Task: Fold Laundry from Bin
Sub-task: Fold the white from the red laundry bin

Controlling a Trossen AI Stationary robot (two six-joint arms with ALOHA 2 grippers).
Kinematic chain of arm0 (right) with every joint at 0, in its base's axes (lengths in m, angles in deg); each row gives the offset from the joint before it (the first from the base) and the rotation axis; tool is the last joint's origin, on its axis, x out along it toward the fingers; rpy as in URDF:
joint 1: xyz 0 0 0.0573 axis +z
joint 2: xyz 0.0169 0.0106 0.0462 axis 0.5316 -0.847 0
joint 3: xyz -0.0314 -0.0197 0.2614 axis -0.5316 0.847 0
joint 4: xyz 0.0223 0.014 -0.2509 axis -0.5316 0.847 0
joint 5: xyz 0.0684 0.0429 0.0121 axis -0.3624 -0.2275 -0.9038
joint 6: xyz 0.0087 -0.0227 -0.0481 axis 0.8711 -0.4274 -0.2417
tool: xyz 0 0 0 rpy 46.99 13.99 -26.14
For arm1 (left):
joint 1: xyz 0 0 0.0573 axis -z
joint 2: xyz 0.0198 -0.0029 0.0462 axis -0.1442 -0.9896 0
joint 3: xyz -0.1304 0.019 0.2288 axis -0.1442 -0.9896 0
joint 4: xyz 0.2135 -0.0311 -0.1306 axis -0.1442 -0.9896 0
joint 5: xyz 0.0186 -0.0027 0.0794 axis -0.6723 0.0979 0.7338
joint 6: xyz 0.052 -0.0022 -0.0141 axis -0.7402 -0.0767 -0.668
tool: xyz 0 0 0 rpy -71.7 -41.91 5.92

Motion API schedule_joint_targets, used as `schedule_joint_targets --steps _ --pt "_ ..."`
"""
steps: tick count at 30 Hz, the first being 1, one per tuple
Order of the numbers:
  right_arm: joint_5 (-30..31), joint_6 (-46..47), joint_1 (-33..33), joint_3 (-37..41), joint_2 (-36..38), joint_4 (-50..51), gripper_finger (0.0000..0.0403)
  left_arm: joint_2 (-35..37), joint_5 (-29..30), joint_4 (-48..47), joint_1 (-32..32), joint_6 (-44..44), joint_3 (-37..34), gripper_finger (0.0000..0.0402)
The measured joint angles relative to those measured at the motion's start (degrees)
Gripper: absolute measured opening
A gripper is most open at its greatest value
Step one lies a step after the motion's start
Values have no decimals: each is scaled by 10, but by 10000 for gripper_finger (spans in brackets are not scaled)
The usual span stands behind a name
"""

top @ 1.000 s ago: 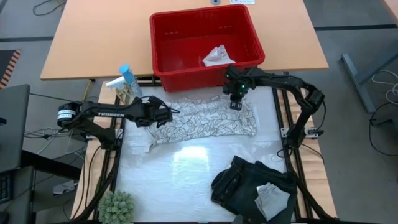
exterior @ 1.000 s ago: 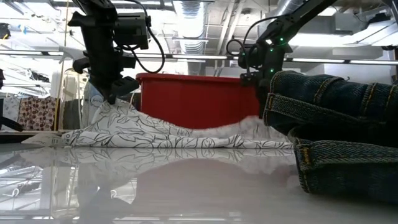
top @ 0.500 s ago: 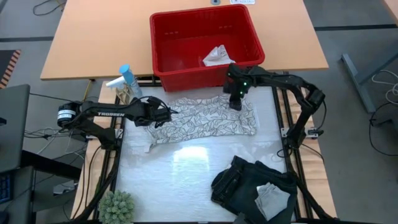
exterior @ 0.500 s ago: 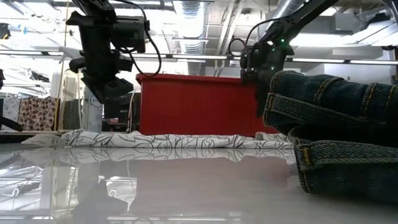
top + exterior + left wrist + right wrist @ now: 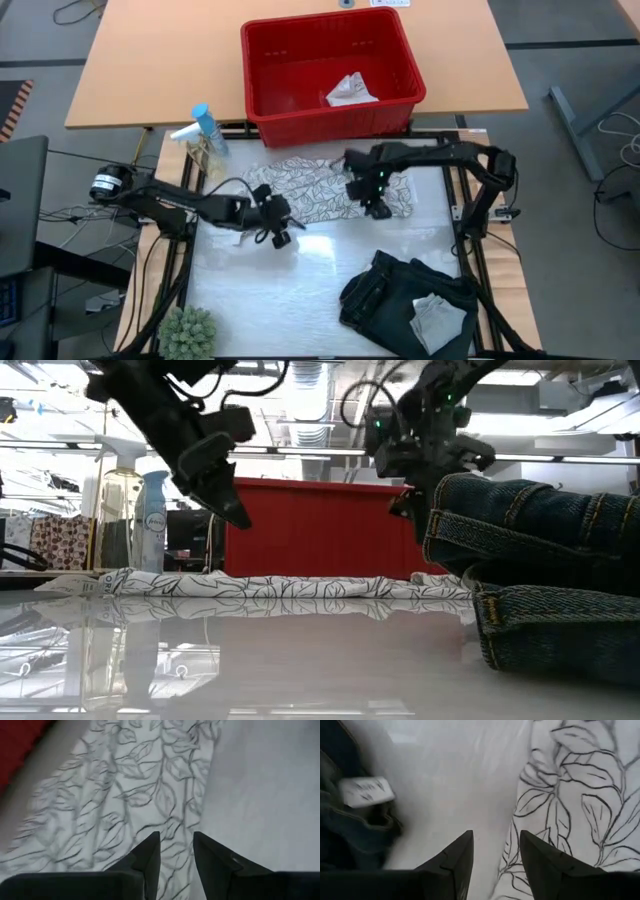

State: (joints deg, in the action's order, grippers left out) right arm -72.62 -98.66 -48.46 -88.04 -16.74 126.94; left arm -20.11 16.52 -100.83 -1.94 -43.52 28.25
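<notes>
The white-grey leaf-patterned cloth (image 5: pixel 320 190) lies spread flat on the table in front of the red bin (image 5: pixel 300 125). My left gripper (image 5: pixel 283 232) hangs open just above the cloth's near left edge (image 5: pixel 125 795). Over the cloth's near right corner (image 5: pixel 580 785), my right gripper (image 5: pixel 377 208) is also open. In the low view both grippers stand clear above the cloth (image 5: pixel 280 585). A small whitish cloth (image 5: pixel 350 90) rests on the bin's floor. The dark garment (image 5: pixel 390 290) lies bunched at the near right with a small grey cloth (image 5: pixel 437 318) on it.
A spray bottle (image 5: pixel 205 125) stands at the table's far left corner and a green plant (image 5: pixel 188 330) at the near left. The bin's near wall (image 5: pixel 310 530) rises right behind the cloth. Bare table (image 5: pixel 290 275) lies between the cloth and the near edge.
My left gripper has let go of the cloth's left part, which has dropped flat onto the table. Both grippers have then swung from the cloth's far side toward the near edge, the left one also toward the right, and have turned about.
</notes>
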Motion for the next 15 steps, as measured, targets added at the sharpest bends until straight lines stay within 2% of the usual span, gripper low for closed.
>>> schedule_joint_targets --steps 3,7,15 --pt "67 5 40 0 0 -6 195 0 35 -26 30 -3 0 104" --pt "117 18 71 7 0 -39 213 0 52 -24 51 -39 -4 103" --pt "127 88 81 77 0 -105 249 0 39 -29 53 -58 -15 103"
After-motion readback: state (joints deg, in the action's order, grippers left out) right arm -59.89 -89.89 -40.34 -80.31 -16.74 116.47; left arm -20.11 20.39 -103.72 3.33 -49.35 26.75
